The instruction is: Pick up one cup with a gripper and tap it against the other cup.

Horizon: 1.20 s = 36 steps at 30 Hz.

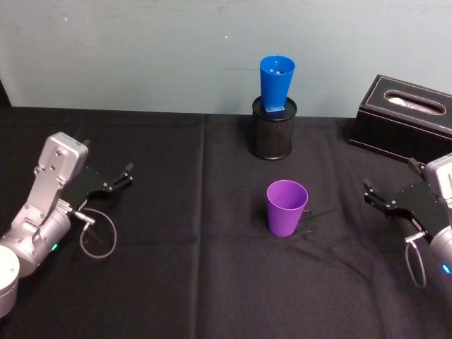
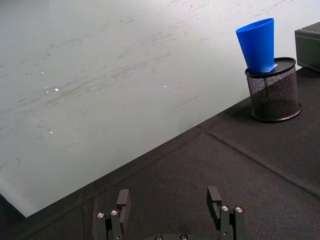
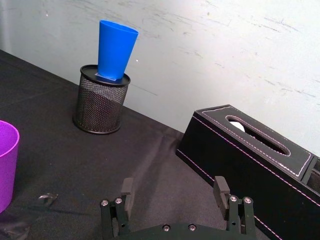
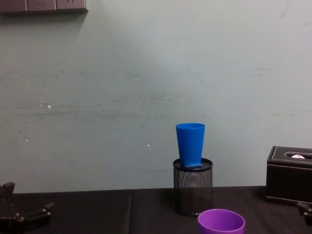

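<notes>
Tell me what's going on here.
Nothing is held yet. The purple cup stands upright in the middle of the table. The blue cup sits atop the mesh holder behind it. The left gripper and right gripper are both open, low at their own sides, apart from either cup.

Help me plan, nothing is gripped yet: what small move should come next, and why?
Probably ease the right gripper, jaws open, toward the purple cup: it stands upright and free, nearer that side; the blue cup sits atop the mesh holder; the left gripper is farther.
</notes>
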Each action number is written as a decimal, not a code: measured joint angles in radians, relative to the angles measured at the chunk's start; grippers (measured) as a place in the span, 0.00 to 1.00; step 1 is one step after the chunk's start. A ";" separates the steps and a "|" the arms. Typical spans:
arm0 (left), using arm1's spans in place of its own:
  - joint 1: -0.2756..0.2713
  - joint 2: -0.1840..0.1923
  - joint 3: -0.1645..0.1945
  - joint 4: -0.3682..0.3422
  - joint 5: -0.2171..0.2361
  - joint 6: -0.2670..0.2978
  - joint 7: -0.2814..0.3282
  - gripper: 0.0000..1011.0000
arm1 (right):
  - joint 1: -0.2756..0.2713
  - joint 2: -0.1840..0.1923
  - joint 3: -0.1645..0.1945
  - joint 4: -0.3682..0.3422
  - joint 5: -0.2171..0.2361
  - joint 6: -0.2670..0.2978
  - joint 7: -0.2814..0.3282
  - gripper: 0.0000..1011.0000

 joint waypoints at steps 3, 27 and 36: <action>0.000 0.000 0.000 0.000 0.000 0.000 0.000 0.99 | 0.000 0.000 0.000 0.000 0.000 0.000 0.000 0.99; 0.000 0.000 0.000 0.000 0.000 0.000 0.000 0.99 | 0.000 0.000 0.000 0.000 0.000 0.000 0.000 0.99; 0.000 0.000 0.000 0.000 0.000 0.000 0.000 0.99 | 0.000 0.000 0.000 0.000 0.000 0.000 0.000 0.99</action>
